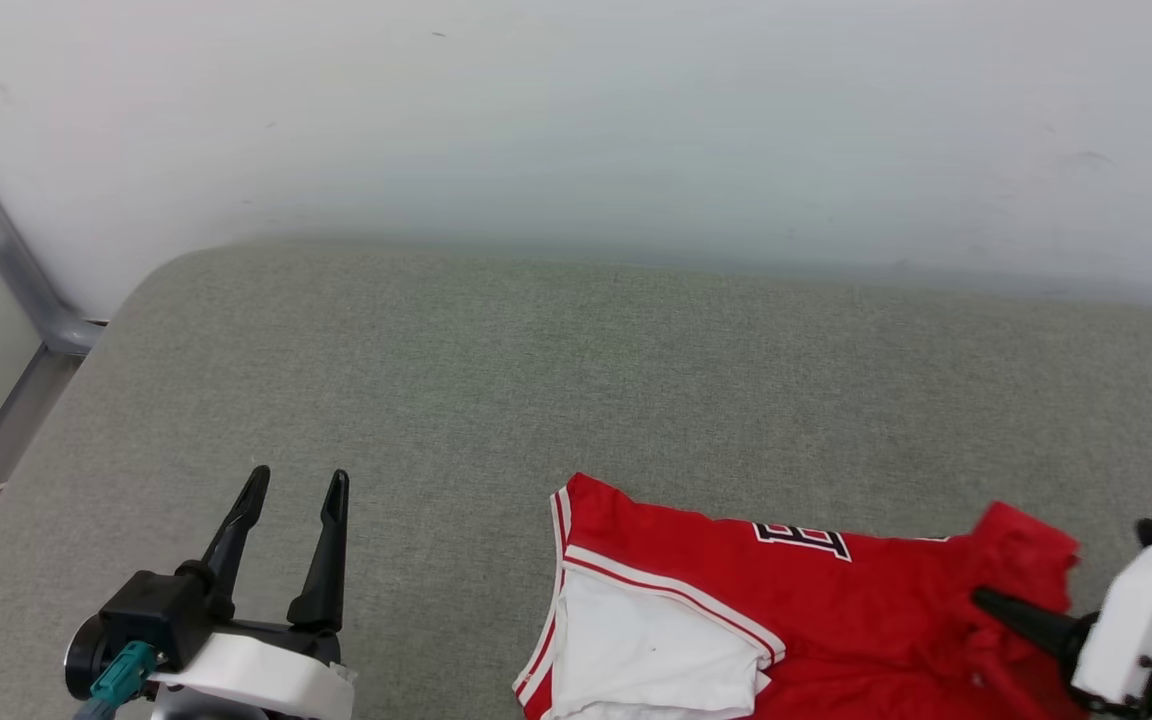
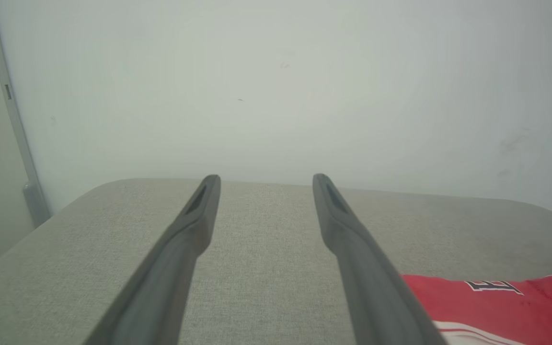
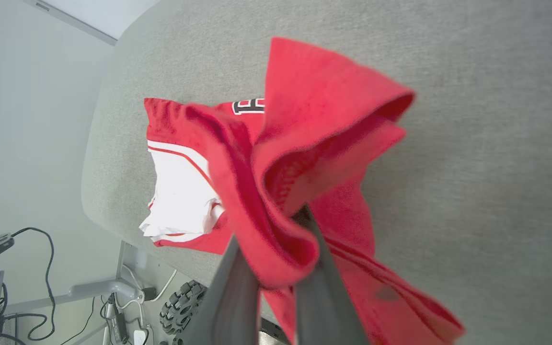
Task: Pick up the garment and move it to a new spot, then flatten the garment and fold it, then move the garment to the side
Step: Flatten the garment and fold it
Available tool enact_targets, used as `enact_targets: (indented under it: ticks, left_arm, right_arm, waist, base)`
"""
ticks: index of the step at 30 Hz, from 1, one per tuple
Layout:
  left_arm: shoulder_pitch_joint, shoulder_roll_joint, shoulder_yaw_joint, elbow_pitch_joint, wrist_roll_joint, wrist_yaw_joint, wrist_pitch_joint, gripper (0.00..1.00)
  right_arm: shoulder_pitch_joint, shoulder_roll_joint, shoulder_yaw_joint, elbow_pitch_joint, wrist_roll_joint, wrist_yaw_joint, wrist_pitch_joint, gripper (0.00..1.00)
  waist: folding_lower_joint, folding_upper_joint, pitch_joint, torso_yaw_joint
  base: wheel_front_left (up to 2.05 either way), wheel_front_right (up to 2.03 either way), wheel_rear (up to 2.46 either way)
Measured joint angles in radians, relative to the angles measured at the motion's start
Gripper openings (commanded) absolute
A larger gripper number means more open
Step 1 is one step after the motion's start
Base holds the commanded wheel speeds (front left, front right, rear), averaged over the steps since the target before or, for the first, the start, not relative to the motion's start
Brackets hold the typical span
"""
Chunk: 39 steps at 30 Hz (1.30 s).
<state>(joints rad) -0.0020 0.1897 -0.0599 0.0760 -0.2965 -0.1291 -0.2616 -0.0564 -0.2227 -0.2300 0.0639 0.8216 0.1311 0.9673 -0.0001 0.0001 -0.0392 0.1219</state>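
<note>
Peeking black lettering (image 1: 802, 540) on garment (image 1: 886, 615) (unreadable)

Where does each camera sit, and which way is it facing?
Head view: high on the robot, facing forward and down at the grey table, wall behind; open left hand lower left, right hand lower right gripping the red shirt.
Left wrist view: on the left arm, facing along its spread fingers toward the wall.
Right wrist view: on the right arm, facing down its closed fingers onto bunched shirt.
Shared: the shirt's black lettering.
</note>
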Motion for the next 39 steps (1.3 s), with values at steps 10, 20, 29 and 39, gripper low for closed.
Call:
enact_targets:
  ticks: [10, 20, 29, 39]
  left_arm:
    - [0.004, -0.011, 0.022, -0.002, -0.004, 0.000, 0.000, 1.00]
    - [0.025, -0.010, 0.040, -0.005, -0.004, 0.000, 0.000, 1.00]
    - [0.027, -0.008, 0.030, -0.001, -0.004, 0.000, -0.001, 1.00]
    - [0.027, -0.010, 0.032, 0.007, -0.005, 0.000, -0.001, 1.00]
  right_arm:
    - [-0.002, 0.161, 0.063, -0.095, -0.031, 0.000, 0.061, 0.00]
    - [-0.040, 0.171, 0.240, 0.027, 0.084, 0.000, -0.135, 0.00]
    - [-0.278, 0.172, 0.538, 0.517, 0.138, 0.000, -0.507, 0.00]
    - [-0.383, 0.172, 0.716, 0.626, 0.264, 0.000, -0.581, 1.00]
  waist:
    - [0.0000, 0.0000, -0.003, 0.039]
    - [0.0001, 0.0000, -0.009, 0.084]
    - [0.0001, 0.0000, 0.002, 0.152]
    - [0.0002, 0.0000, 0.011, 0.167]
  base:
    - [0.00, 0.00, 0.00]
    - [0.00, 0.00, 0.00]
    - [0.00, 0.00, 0.00]
    - [0.00, 0.00, 0.00]
